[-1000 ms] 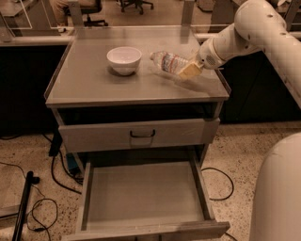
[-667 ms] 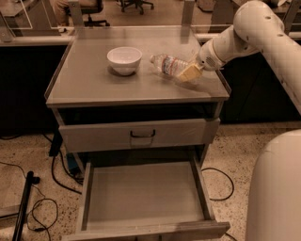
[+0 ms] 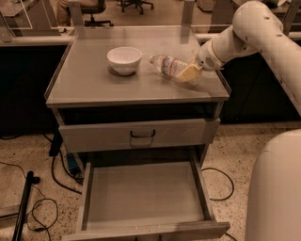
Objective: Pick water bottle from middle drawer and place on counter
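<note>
Here, end effector (image 3: 188,73) touches water bottle (image 3: 164,64) (lying on counter (image 3: 94,82)).

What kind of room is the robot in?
Probably an office or lab workroom: rolling office chairs stand at the back, cables trail over the speckled floor, and the robot's claw is at a water bottle on a metal cabinet's counter.

Bowl (image 3: 124,60) near tool (image 3: 188,74) at water bottle (image 3: 165,64)

Tan gripper (image 3: 187,74) over grey counter (image 3: 94,82)
</note>
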You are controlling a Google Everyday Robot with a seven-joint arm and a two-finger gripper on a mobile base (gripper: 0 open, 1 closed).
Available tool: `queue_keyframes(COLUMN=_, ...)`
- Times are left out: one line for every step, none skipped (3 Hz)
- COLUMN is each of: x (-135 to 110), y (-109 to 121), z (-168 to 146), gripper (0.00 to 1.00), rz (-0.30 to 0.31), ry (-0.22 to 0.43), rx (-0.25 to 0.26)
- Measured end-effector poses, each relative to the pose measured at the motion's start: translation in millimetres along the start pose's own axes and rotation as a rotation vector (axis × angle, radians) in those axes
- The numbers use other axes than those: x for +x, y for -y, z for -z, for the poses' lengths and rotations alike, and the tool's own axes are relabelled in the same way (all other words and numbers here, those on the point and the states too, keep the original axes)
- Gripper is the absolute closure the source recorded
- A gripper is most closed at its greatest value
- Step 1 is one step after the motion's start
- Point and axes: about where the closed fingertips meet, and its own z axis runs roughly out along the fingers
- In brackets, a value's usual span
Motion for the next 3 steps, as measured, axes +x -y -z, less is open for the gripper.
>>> queue_keyframes(x=0.0, y=0.0, z=0.0, gripper=0.28, rz=0.0, ry=0.0, rx=0.0)
queue_keyframes(x=0.0, y=0.0, z=0.0, gripper=0.05, rz=0.0, ry=0.0, rx=0.0)
queue_keyframes(x=0.0, y=0.0, z=-0.1, gripper=0.0, rz=0.0, ry=0.0, rx=0.0)
